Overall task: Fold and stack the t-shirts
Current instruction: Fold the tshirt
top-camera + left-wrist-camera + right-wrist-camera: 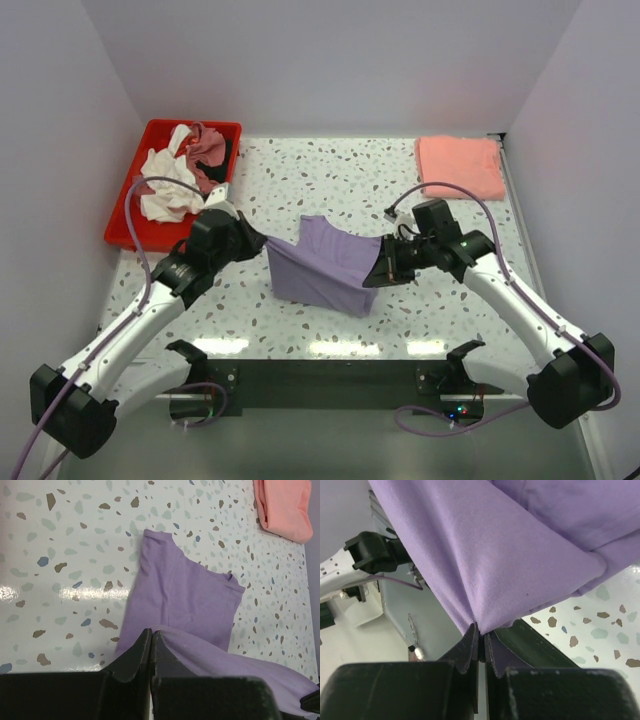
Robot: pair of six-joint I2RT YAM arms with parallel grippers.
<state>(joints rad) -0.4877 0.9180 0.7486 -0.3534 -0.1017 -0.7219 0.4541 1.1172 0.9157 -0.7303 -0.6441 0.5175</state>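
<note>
A lavender-purple t-shirt [325,265] hangs stretched between both arms over the middle of the table, its lower part resting on the surface. My left gripper [262,245] is shut on the shirt's left edge; in the left wrist view the cloth [200,605] runs from the pinched jaw tips [151,632] to the right. My right gripper [378,268] is shut on the right edge, and the cloth [510,545] fans up from the tips [481,630]. A folded salmon-pink t-shirt [460,165] lies at the far right corner. White, dusty-rose and dark shirts [185,170] are heaped in a tray.
The red plastic tray [132,232] sits at the far left, close behind my left arm. White walls close in the speckled table [300,180] on three sides. The arm bases stand on a dark plate [320,375] at the near edge.
</note>
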